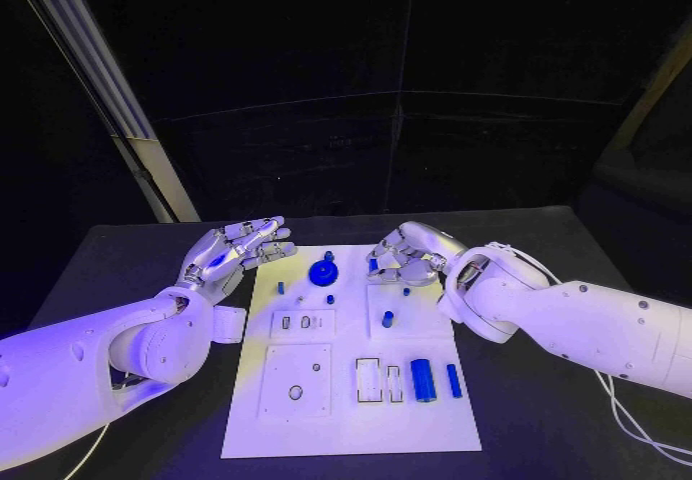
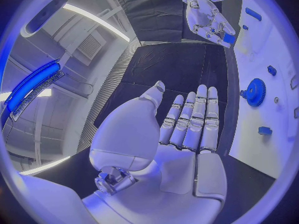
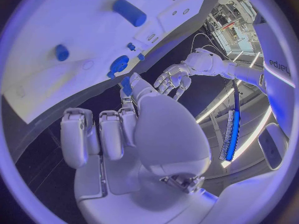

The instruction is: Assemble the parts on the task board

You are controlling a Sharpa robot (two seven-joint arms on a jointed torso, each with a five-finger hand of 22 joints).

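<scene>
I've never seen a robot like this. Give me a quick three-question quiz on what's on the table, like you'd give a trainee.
1. True or false: the left hand holds a part.
2. Which hand pinches the small blue part? A) left hand B) right hand
3. Fill in: the blue gear sits on the white ____.
Key: 1 false, it is open and empty; 2 B; 3 task board.

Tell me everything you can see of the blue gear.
The gear is a round blue disc with fine teeth on its rim and a raised hub at its centre, plastic by its look. It sits near the far end of the white board, whether lying on it or seated in it I cannot tell. It lies between the left hand and the right hand; neither touches it.
</scene>
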